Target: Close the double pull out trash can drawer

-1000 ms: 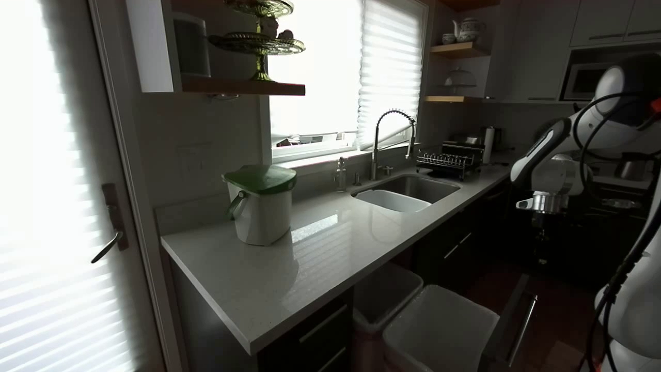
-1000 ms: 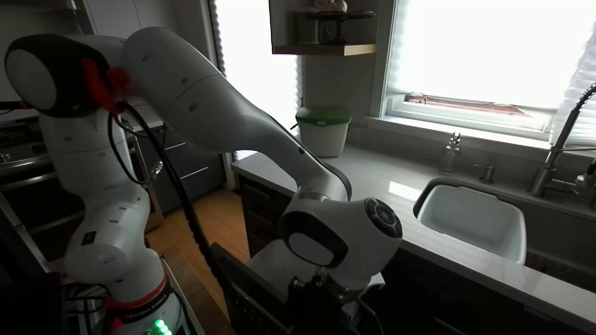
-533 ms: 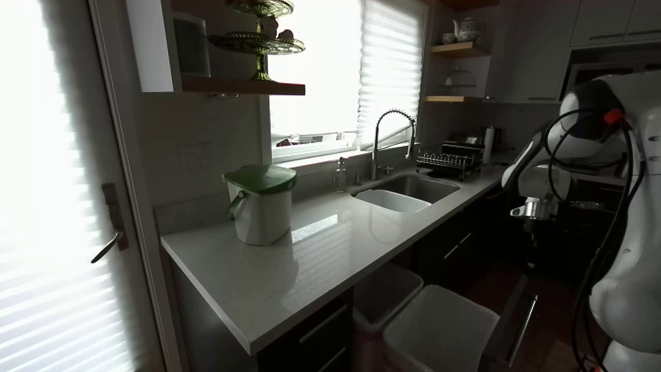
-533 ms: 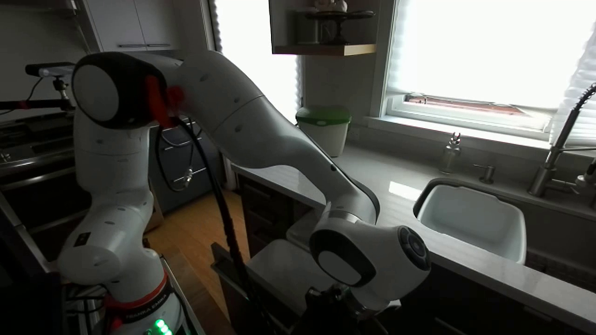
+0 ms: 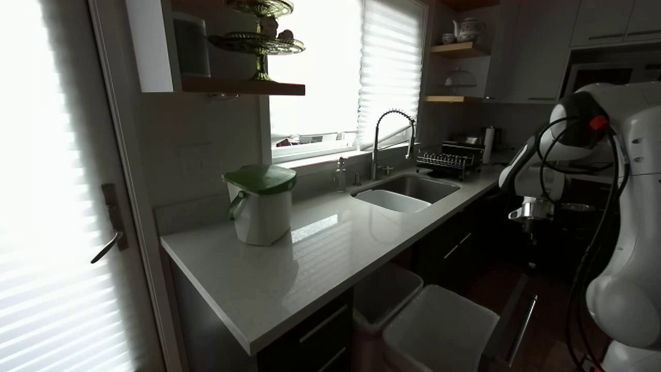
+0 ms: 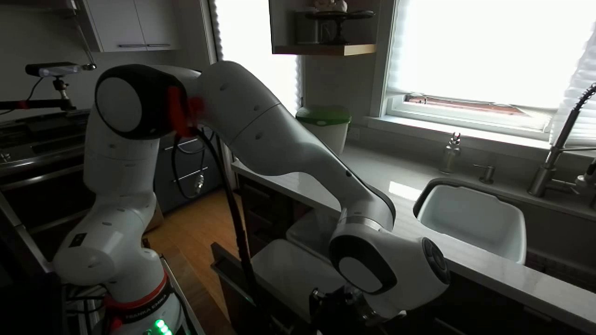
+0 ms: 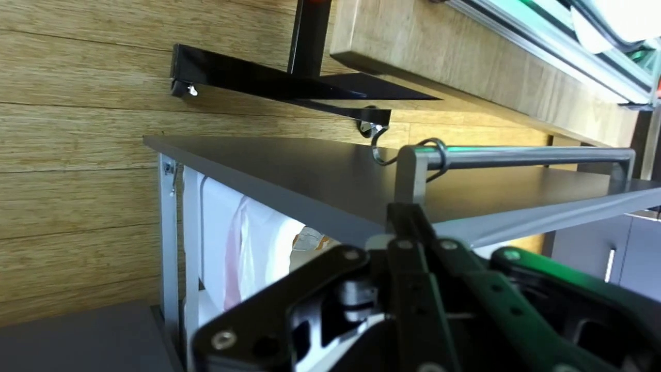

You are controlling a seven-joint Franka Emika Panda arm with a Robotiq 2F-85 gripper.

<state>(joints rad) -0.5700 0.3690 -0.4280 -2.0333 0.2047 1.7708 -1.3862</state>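
Double pull-out trash can drawer (image 7: 279, 165), the dark grey one: where's it at, OP?

Open, sticking out from under the edge of the glossy white surface (image 5: 320, 279). One whitish open-topped bin (image 5: 444, 315) sits right behind the flat front panel (image 5: 506, 325), and a second whitish bin (image 5: 397, 289) is farther in.

And your black two-fingered pincer (image 7: 406, 211)?

Got my fingers pressed together, tips right by a top corner of that panel, near one end of the silvery metal bar handle (image 7: 516, 156). Honestly can't tell if I'm touching the panel.
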